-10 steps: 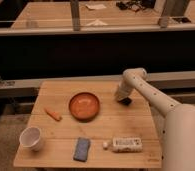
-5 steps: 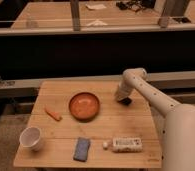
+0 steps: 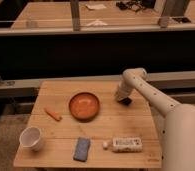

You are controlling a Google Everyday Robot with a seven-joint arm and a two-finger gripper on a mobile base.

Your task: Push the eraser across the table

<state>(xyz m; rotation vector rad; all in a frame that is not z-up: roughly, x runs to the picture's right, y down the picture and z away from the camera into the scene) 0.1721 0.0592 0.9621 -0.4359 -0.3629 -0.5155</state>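
Hanging low over the far right of the tabletop (image 3: 116, 125), the tool (image 3: 124, 100) sits just right of the orange bowl (image 3: 84, 106); whether it is wide or narrow I cannot tell. The eraser (image 3: 82, 149) lies near the front edge, well apart from it, between a white cup (image 3: 31, 138) and a white packet (image 3: 127, 144).
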